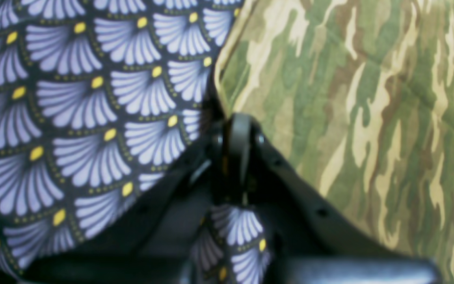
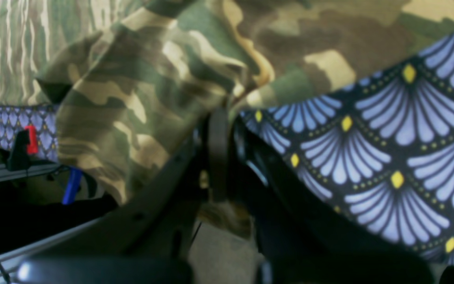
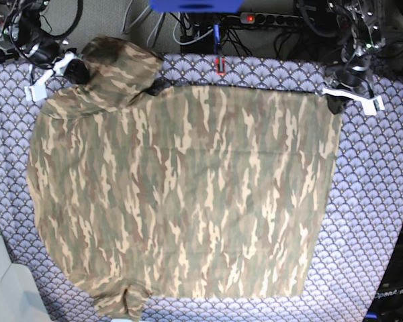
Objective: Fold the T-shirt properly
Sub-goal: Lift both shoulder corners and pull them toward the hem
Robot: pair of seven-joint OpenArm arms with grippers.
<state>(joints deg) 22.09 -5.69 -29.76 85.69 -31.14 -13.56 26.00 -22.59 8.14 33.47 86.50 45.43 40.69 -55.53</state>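
The camouflage T-shirt [image 3: 181, 188] lies spread flat on the purple fan-patterned tablecloth [image 3: 379, 201]. My right gripper [image 3: 77, 70] is at the far left corner. In the right wrist view it [image 2: 219, 118] is shut on a bunched fold of the T-shirt [image 2: 132, 90], lifted and doubled over the shirt body. My left gripper [image 3: 336, 102] is at the shirt's far right corner. In the left wrist view it [image 1: 237, 122] is shut at the T-shirt's hemmed edge [image 1: 349, 118], low on the cloth.
The table's far edge carries red [image 2: 32, 138] and blue [image 2: 71, 185] clamps. Cables and a power strip [image 3: 282, 19] lie behind the table. A white box [image 3: 7, 288] stands at the near left corner.
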